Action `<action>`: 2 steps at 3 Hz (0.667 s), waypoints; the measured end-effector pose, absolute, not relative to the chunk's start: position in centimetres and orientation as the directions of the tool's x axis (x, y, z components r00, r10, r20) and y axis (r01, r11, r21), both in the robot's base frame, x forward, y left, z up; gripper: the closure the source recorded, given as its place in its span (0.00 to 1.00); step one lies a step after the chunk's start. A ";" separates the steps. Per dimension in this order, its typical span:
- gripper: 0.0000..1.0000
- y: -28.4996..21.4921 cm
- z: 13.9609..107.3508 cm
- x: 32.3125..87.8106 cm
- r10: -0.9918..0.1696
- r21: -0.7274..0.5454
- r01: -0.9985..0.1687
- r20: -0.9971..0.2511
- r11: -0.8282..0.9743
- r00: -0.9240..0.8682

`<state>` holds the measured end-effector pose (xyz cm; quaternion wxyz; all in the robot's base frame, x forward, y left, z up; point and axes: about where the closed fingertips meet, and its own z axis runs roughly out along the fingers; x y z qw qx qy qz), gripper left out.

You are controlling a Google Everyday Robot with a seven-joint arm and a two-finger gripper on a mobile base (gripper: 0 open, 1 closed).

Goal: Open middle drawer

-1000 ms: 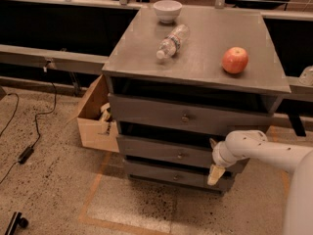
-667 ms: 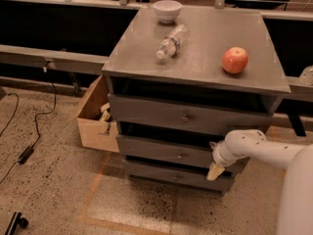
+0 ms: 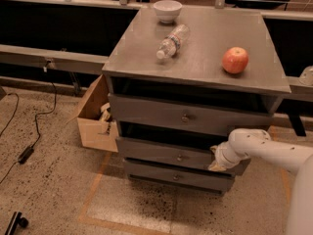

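Observation:
A grey cabinet (image 3: 205, 62) holds three drawers. The middle drawer (image 3: 156, 152) is a wide shallow grey front with a small round metal knob (image 3: 179, 157) at its centre. It stands between the taller top drawer (image 3: 146, 110) and the slim bottom drawer (image 3: 151, 172). A dark gap shows above the middle drawer's front. My gripper (image 3: 215, 161) sits at the end of the white arm (image 3: 264, 148), coming in from the right. It is against the right part of the middle drawer's front, to the right of the knob.
On the cabinet top lie a white bowl (image 3: 167, 10), a plastic bottle (image 3: 171, 41) on its side and a red apple (image 3: 235, 60). An open cardboard box (image 3: 95, 119) stands on the floor at the cabinet's left. A black cable (image 3: 30, 131) runs across the floor at left.
The arm and gripper have barely shifted at the right of the middle drawer. The middle drawer has come out slightly; the other drawers and the things on top stand as before.

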<state>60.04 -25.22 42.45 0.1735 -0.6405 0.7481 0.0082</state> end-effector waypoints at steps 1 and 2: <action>0.87 -24.4 43.5 57.8 -0.951 -0.164 -0.974 -0.291 0.158 -0.106; 1.00 -24.4 44.0 57.8 -0.951 -0.164 -0.974 -0.291 0.158 -0.106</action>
